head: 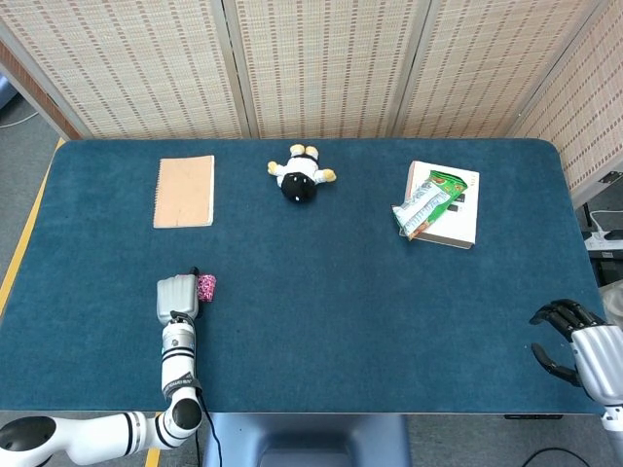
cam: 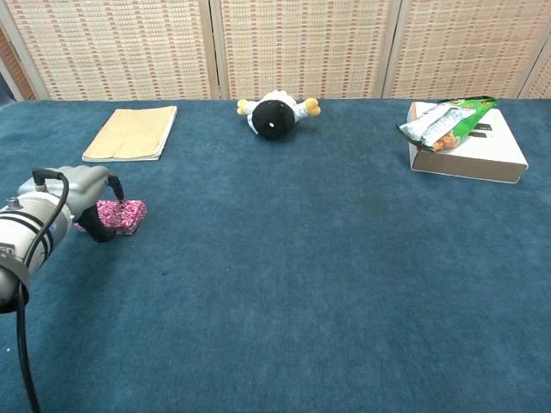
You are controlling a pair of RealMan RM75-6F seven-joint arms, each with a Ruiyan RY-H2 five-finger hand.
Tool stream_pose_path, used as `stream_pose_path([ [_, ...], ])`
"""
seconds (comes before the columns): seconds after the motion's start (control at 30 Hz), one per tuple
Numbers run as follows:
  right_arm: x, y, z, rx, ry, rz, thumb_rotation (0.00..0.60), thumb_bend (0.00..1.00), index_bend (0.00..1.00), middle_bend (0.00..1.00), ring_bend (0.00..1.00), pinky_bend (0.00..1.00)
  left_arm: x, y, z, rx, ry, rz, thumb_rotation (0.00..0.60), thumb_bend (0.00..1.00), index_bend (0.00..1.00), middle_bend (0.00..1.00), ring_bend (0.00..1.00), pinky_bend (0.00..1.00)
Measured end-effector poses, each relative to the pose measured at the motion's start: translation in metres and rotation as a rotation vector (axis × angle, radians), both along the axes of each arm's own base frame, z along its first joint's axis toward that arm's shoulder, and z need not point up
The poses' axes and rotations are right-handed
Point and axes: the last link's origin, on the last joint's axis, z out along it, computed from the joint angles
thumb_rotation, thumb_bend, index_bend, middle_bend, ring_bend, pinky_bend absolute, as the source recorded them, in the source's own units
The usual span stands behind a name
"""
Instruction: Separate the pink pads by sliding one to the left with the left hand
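Note:
A pink speckled pad [cam: 123, 215] lies on the blue table near the front left; in the head view the pink pad [head: 205, 286] peeks out at the right side of my left hand [head: 177, 297]. In the chest view my left hand [cam: 76, 194] sits over the pad's left end, its dark fingers [cam: 100, 225] curled down onto it. A sliver of pink shows left of those fingers; I cannot tell whether it is a second pad. My right hand [head: 572, 341] hovers off the table's front right corner, fingers apart, holding nothing.
A tan notebook [head: 184, 191] lies at the back left and a plush toy [head: 301, 177] at the back middle. A white box [head: 456, 216] with a green snack bag [head: 424, 203] on it sits at the back right.

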Motion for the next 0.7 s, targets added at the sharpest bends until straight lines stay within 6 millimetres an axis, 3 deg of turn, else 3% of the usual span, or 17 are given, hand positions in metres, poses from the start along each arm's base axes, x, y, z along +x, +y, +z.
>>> stream_pose_path([
  [0.7,-0.0002,-0.0001,-0.0012,0.02,0.008,-0.01,0.6,0.23,0.45,0.37,0.25,0.49,-0.0058,0.0027,0.0009,0.007,0.034,0.023,0.6,0.37,0.25,1.0,1.0,1.0],
])
